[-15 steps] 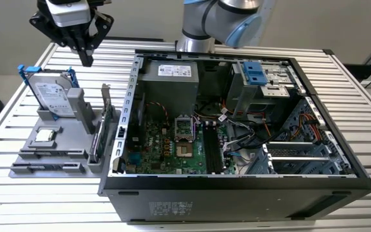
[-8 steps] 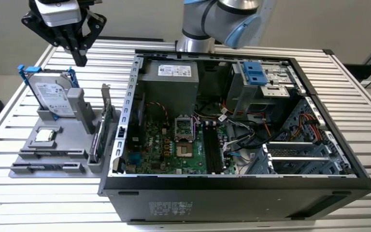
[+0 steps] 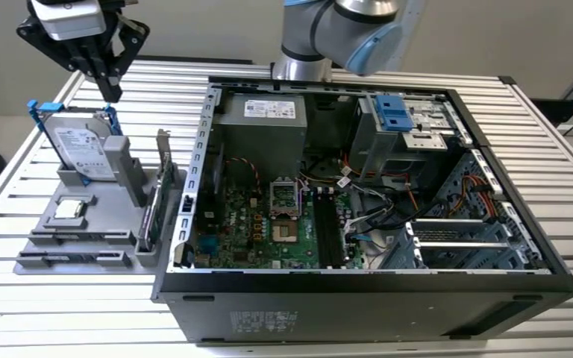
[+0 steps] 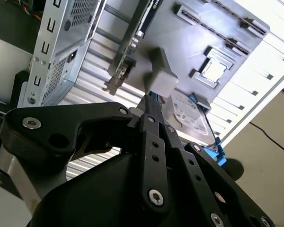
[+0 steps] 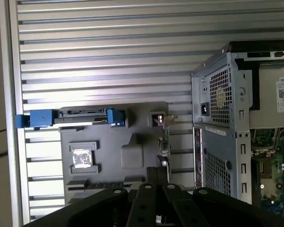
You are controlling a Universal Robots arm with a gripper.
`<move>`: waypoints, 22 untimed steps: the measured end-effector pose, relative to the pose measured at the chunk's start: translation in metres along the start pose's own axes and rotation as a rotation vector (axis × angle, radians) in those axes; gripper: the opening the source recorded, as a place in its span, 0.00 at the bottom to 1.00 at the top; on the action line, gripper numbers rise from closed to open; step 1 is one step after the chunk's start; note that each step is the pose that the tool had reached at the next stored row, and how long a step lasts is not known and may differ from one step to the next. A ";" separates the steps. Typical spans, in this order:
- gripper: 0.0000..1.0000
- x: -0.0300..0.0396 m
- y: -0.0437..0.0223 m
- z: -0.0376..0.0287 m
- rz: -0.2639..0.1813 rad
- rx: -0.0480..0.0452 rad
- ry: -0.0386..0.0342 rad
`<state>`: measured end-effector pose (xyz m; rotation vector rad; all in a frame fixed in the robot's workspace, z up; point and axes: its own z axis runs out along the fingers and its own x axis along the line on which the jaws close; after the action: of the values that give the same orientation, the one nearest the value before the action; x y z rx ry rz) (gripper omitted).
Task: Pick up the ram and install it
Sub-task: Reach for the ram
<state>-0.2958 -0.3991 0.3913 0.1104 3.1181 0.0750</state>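
Note:
The ram (image 3: pixel 72 259) is a thin dark stick lying flat in the front slot of the grey parts holder (image 3: pixel 117 194), at the exterior view's left. In the first wrist view, the ram (image 5: pixel 102 185) sits at the holder's edge, close to my fingers. My gripper (image 3: pixel 111 91) hangs high above the back of the holder, over the hard drive and well away from the ram. Its fingers (image 4: pixel 151 118) are pressed together, shut with nothing between them.
An open computer case (image 3: pixel 366 291) stands beside the holder, with its motherboard (image 3: pixel 266 224) and black memory slots (image 3: pixel 327 224) exposed. The holder also carries a silver hard drive with blue rails (image 3: pixel 77 149), a processor (image 3: pixel 71 209) and an upright card with a metal bracket (image 3: pixel 162 186). The table is slatted metal (image 3: pixel 57 313).

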 end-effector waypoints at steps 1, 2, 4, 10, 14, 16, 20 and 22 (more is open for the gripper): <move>0.00 0.0020 -0.0002 -0.0001 0.000 0.0000 0.0000; 0.00 0.0040 -0.0004 -0.0001 0.000 0.0000 0.0000; 0.00 0.0075 -0.0008 -0.0002 0.000 0.0000 0.0000; 0.00 0.0179 -0.0017 -0.0004 0.000 0.0000 0.0001; 0.00 0.0247 -0.0023 -0.0004 0.000 0.0000 0.0000; 0.00 0.0281 -0.0025 -0.0005 0.000 0.0000 0.0000; 0.00 0.0348 -0.0032 -0.0006 0.000 0.0000 0.0000; 0.00 0.0383 -0.0035 -0.0007 0.000 0.0001 0.0000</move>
<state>-0.3343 -0.3999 0.3911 0.1104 3.1182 0.0749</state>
